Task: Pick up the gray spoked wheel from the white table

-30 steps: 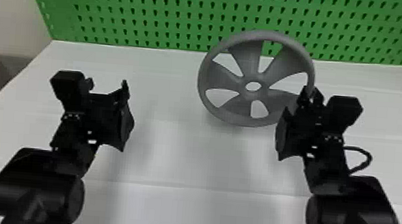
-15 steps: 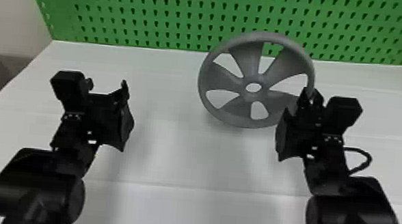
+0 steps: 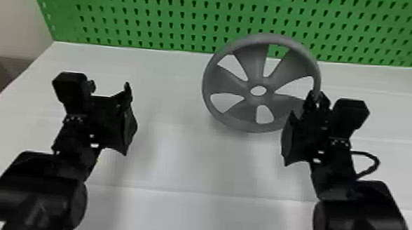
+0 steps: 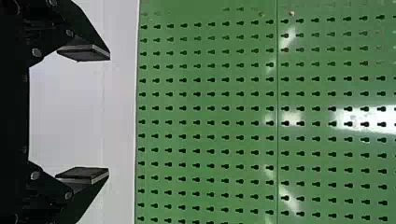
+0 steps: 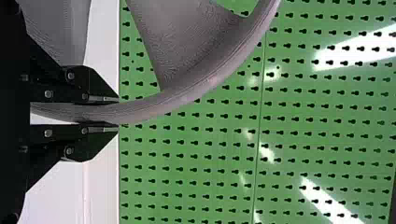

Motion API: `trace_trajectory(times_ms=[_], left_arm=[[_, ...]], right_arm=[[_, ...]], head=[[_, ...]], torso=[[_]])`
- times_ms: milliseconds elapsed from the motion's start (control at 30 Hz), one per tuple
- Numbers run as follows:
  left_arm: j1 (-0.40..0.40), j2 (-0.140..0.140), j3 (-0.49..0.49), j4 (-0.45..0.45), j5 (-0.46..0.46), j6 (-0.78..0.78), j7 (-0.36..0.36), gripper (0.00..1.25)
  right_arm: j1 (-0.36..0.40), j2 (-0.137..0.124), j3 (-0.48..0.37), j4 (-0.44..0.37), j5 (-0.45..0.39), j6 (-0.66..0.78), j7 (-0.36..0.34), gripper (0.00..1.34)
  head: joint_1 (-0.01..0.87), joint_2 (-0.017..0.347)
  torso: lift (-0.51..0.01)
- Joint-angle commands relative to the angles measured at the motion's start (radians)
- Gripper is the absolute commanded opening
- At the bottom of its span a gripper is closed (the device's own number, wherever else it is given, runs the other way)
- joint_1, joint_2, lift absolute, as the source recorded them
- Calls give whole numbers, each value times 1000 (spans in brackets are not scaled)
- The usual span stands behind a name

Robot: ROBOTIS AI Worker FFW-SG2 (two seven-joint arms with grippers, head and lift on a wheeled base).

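Backdrop: green pegboard [image 3: 153, 13], slotted in rows, standing behind the white counter [image 3: 177, 156].
Wheel: one gray spoked wheel [image 3: 253, 61], open center, tilted with its face toward the head camera; above the back of the counter, right of center. Contact with the counter below: none.
Right pincer [image 5: 116, 114]: clenched on the wheel's rim [image 5: 184, 95], one finger on either side of it, at the wheel's right side in the head view.
Left pincer [image 4: 109, 114]: released, empty, over the counter's left part, well apart from the wheel.
Step in hand: judged to be holding the wheel still in the air, with the lift made.
Method: keep the pinch firm and square to the rim; hold the wheel still, wrist angle steady.
Weak point: a single edge hold, with most of the wheel hanging off to one side; it may pivot or sag between the pads.
Clearance: draw the wheel a little toward the robot while it is held up, lest the upper rim brush the pegboard.
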Motion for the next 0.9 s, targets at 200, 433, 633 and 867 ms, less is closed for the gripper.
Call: trace_trajectory(times_ms=[200, 433, 633, 867], left_arm=[[0, -1, 3, 0, -4, 5, 1, 871], [0, -3, 5, 0, -7, 5, 1, 871], [1, -5, 6, 0, -7, 5, 1, 871], [1, -6, 8, 0, -7, 6, 1, 871]], right_arm=[[-6, -4, 8, 0, 0, 11, 0, 232], [-6, -4, 14, 0, -3, 15, 0, 232], [-6, -4, 16, 0, -5, 22, 0, 232], [-8, -4, 17, 0, -8, 29, 0, 232]], head=[[772, 66], [772, 66], [772, 66], [772, 66]], torso=[[-81], [-81], [-81], [-81]])
